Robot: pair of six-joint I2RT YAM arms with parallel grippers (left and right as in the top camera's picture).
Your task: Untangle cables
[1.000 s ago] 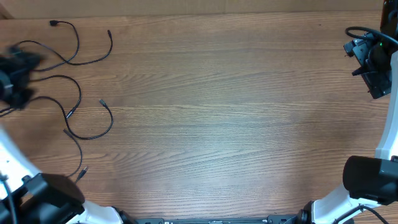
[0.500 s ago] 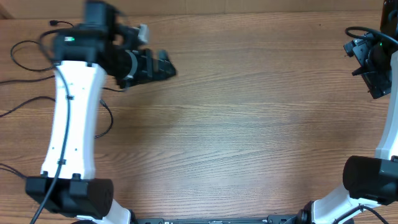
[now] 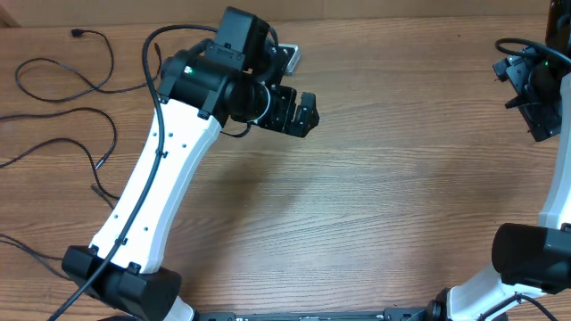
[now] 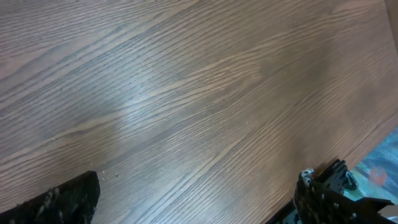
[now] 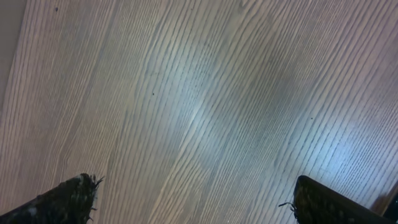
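Several thin black cables (image 3: 85,125) lie in loose, crossing loops at the far left of the table in the overhead view, one plug end (image 3: 77,33) near the back edge. My left gripper (image 3: 302,113) is open and empty, held out over the bare wood well right of the cables. In the left wrist view its fingertips (image 4: 199,202) sit wide apart with only wood between them. My right gripper (image 3: 533,107) stays at the far right edge; in the right wrist view its fingers (image 5: 196,199) are wide apart and empty over bare wood.
The left arm's white link (image 3: 161,178) crosses the left-middle of the table and covers part of the cables. A thicker black arm wire (image 3: 169,40) loops by the left wrist. The table's back edge (image 3: 357,18) runs along the top.
My left arm swung from the far left edge across the cables to the table's upper middle. The cables lie as before. The right arm has not moved.
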